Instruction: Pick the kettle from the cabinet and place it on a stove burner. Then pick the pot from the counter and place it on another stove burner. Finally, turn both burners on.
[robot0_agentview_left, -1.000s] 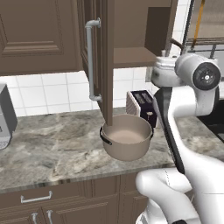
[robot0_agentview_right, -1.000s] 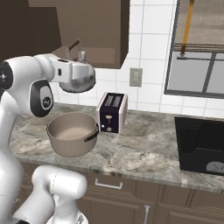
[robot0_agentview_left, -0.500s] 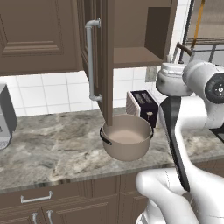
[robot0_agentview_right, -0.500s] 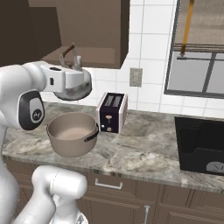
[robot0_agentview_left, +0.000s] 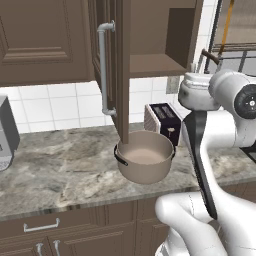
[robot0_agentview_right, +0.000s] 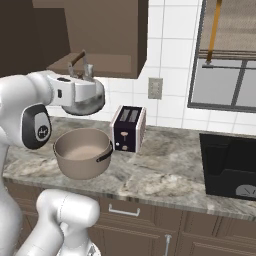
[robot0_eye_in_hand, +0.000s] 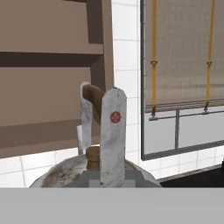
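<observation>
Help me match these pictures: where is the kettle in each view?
Left base view: kettle at right, beside the arm's elbow, below the open cabinet.
Right base view: kettle at left, in the air above the pot, left of the toaster.
Hand view: kettle at bottom centre, its handle between the shut gripper fingers.
Shared landmark: the toaster, in both base views.
</observation>
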